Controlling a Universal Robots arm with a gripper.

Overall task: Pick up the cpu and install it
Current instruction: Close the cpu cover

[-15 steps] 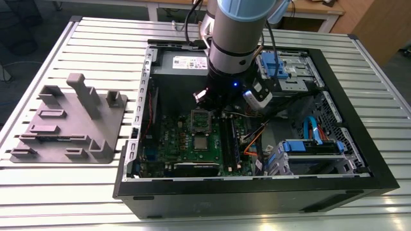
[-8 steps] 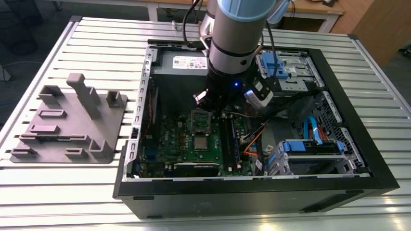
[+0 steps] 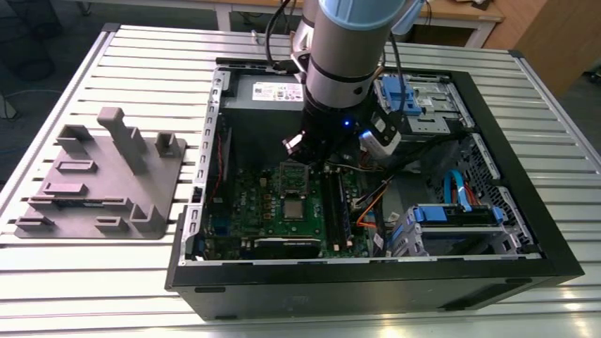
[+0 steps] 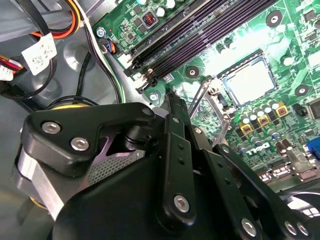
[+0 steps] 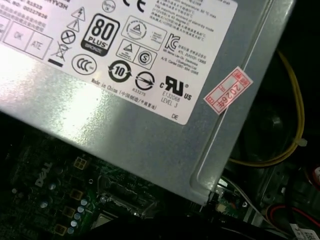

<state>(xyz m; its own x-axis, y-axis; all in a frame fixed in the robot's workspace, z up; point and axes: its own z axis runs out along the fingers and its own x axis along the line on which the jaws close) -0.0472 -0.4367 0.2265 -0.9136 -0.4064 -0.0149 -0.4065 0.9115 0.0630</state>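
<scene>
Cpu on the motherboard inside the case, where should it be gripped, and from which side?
Grip the cpu by two opposite outer edges, coming straight down from above. It is a thin square lying flat and low on the motherboard, with the metal frame swung up beside it, so a sideways approach looks blocked.

cpu [image 4: 248,80] top matt metal, psu case [image 5: 145,145] dull metal w/ paper label [image 5: 125,50]

One arm [image 3: 348,63], one computer case [image 3: 376,290], one motherboard [image 3: 255,205], one cpu [image 3: 293,208], one grey fixture [image 3: 94,191], one power supply [image 3: 267,91]
</scene>
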